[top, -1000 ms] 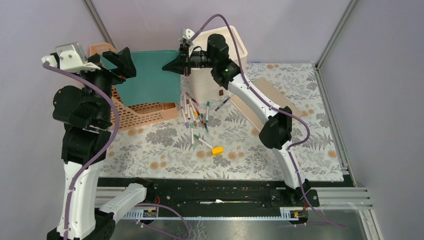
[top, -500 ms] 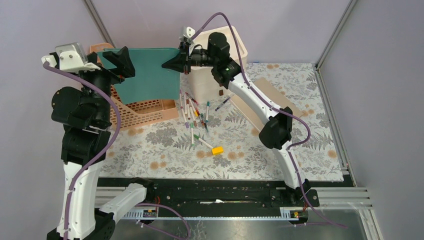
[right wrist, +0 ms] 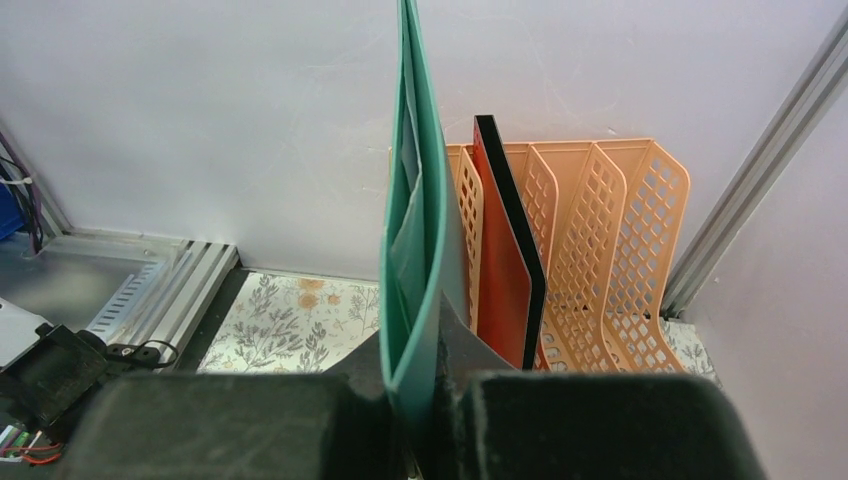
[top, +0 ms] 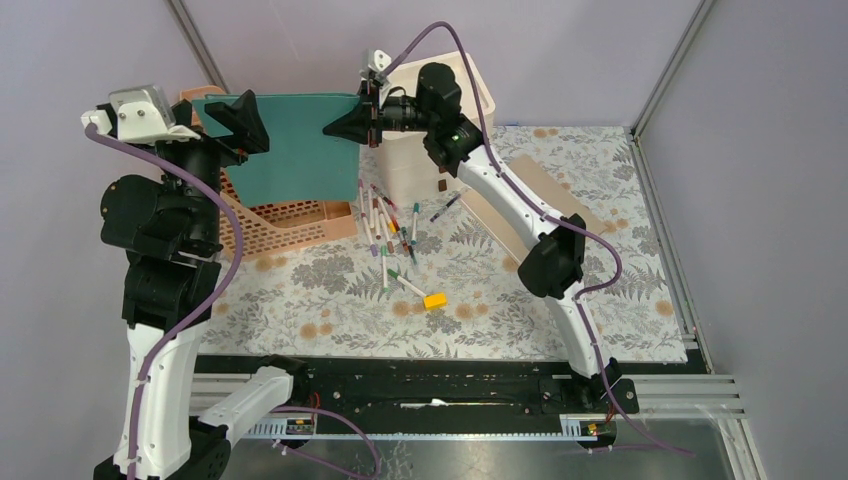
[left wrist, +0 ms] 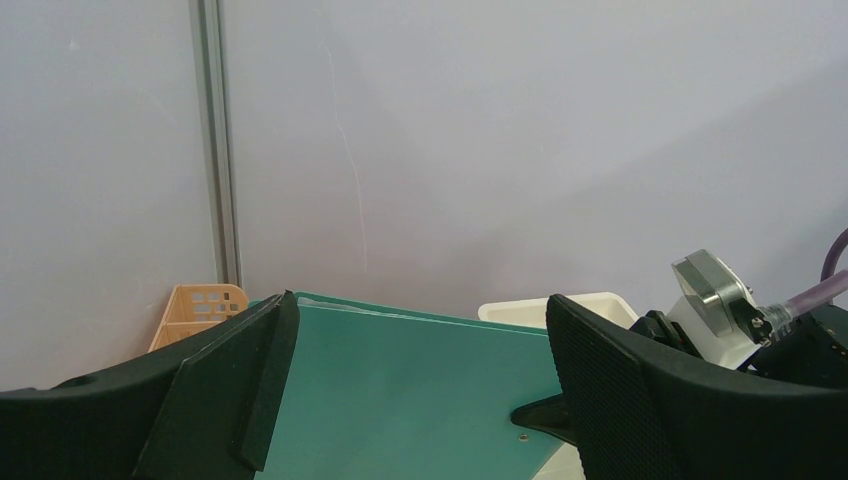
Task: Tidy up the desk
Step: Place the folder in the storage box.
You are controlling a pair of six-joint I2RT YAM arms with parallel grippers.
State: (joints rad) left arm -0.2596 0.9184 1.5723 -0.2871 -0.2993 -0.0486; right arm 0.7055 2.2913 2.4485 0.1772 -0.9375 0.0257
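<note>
Two arms raised at the back of the desk, which spreads flat beneath them. Right gripper clamped tight on the 3 o'clock edge of a teal folder, held upright over the orange file rack. A red folder stands in a slot just beside it. Left gripper spread wide at the folder's 9 o'clock edge, gripping nothing. On the desk: rack at 10 o'clock, white bin at 12, markers strewn near centre, yellow block at their 6 o'clock.
</note>
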